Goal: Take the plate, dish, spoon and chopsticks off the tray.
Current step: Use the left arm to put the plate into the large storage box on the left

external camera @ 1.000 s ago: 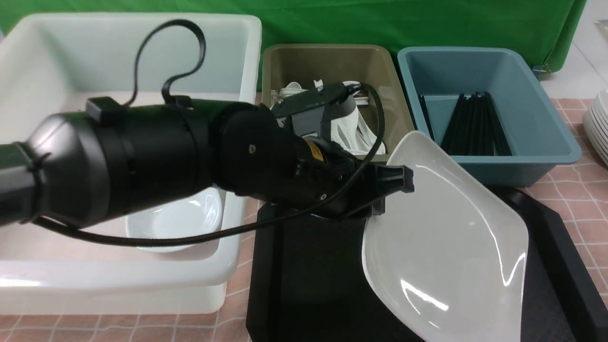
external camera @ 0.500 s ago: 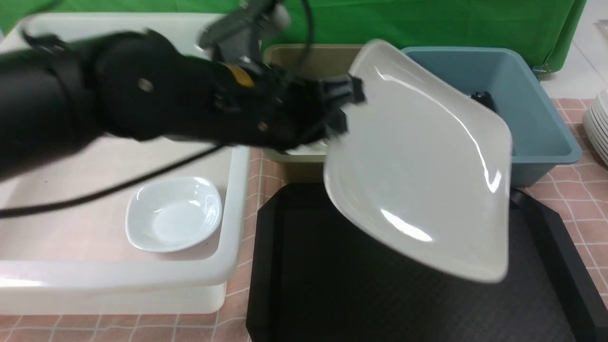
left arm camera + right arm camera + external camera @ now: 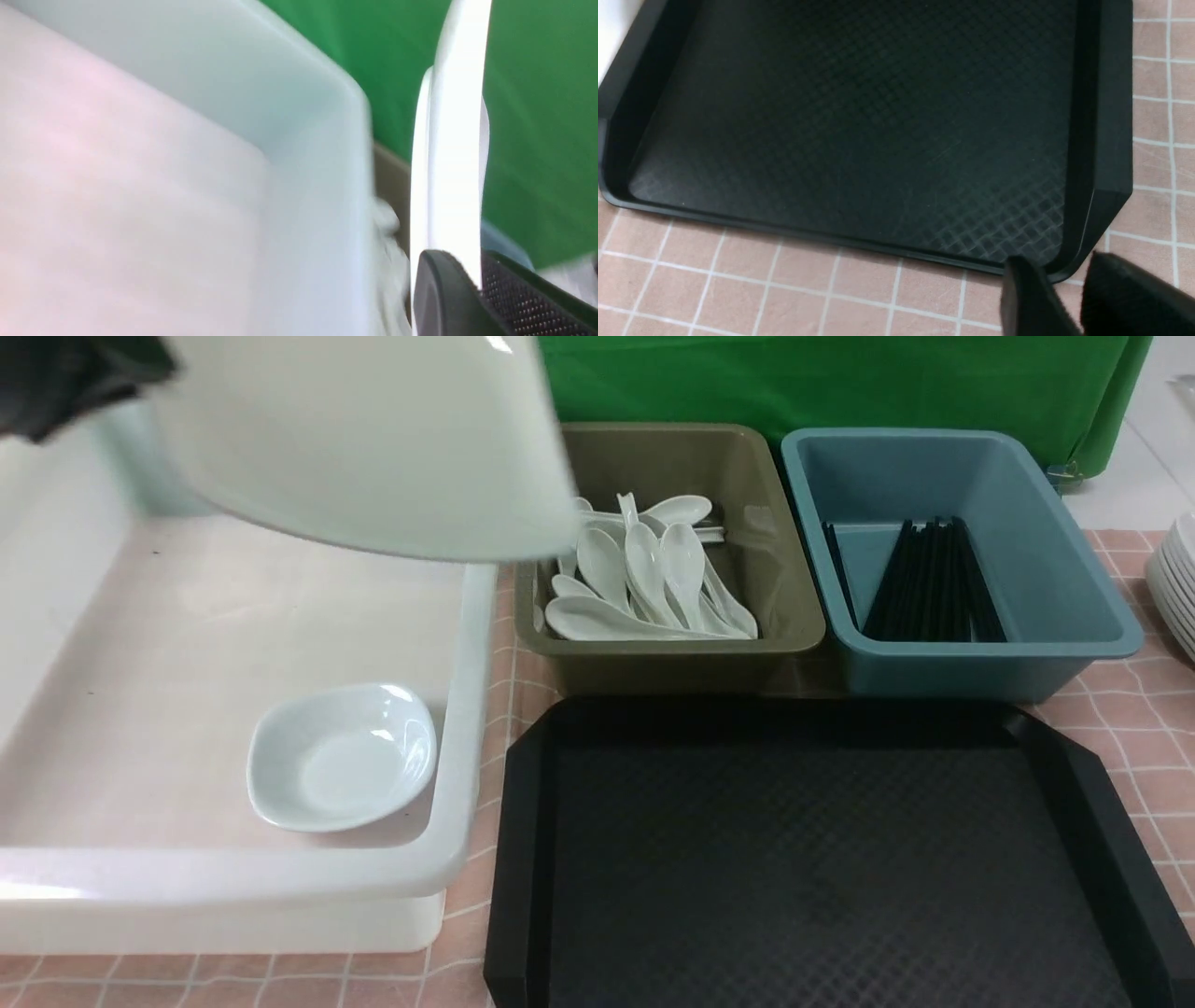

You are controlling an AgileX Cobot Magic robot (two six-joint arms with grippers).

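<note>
A white tub stands left of the black tray, and above it the left claw clamps the large plate by its rim — the small dish lies inside the tub — while the right claw hangs parted.

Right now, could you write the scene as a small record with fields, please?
plate: raised and tilted, near the white tub's far corner
left gripper: shut on the plate's rim
dish: lying in the white tub
tray: nothing on it
spoons: in the olive bin
chopsticks: in the blue bin
right gripper: open, empty, by a tray corner
</note>
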